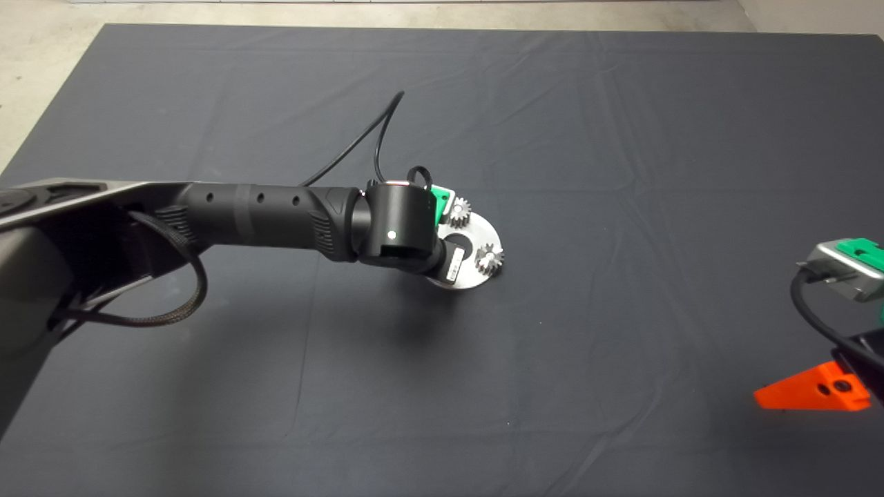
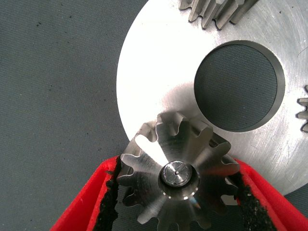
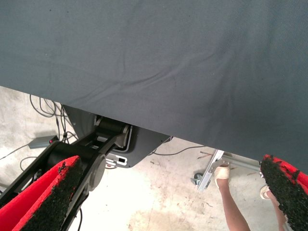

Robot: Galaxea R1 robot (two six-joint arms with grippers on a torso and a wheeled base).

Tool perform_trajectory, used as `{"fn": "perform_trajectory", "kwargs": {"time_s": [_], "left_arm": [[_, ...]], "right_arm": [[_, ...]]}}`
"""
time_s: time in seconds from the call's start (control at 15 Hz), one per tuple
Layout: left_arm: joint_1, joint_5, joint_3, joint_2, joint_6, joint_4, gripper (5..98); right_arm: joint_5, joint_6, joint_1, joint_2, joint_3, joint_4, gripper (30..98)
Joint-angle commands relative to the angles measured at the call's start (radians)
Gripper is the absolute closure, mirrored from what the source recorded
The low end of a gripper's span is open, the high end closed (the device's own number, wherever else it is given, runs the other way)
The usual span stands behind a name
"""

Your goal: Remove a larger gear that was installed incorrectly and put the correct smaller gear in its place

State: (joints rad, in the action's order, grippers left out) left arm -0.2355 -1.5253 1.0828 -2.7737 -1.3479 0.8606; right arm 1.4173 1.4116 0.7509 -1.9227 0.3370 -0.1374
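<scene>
The larger gear [image 2: 179,175], shiny with long teeth, sits on a pin at the rim of the round steel plate [image 2: 154,72]. My left gripper [image 2: 178,197] is over it, with a red finger's black pad [image 2: 108,197] against its teeth on each side. In the head view the left arm's wrist [image 1: 400,228] covers this gear. Two more long-toothed gears [image 1: 460,208] [image 1: 489,259] stand on the plate [image 1: 481,232]. A loose smaller gear is not in view. My right gripper [image 1: 815,392] waits at the mat's right edge, open and empty [image 3: 163,202].
The plate has a large round hole [image 2: 238,86] in its middle. A black cable [image 1: 380,134] loops up behind the left wrist. The right wrist view shows the mat's edge, the robot's base and a person's legs [image 3: 233,204] on the floor.
</scene>
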Motion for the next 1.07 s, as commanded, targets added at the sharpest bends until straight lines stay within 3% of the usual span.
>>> {"fn": "perform_trajectory", "kwargs": {"time_s": [0.0,0.13,1.0], "left_arm": [[-0.008,-0.063,-0.011,-0.003,-0.004,0.008,48.7],[-0.008,-0.062,-0.011,-0.005,-0.004,0.008,53.7],[-0.015,-0.064,-0.017,-0.001,-0.019,0.006,61.0]], "right_arm": [[-0.001,-0.002,0.015,-0.002,-0.003,-0.036,30.8],[-0.001,-0.001,0.015,-0.002,-0.003,-0.036,30.8],[-0.001,-0.001,0.015,-0.002,-0.003,-0.034,30.8]]}}
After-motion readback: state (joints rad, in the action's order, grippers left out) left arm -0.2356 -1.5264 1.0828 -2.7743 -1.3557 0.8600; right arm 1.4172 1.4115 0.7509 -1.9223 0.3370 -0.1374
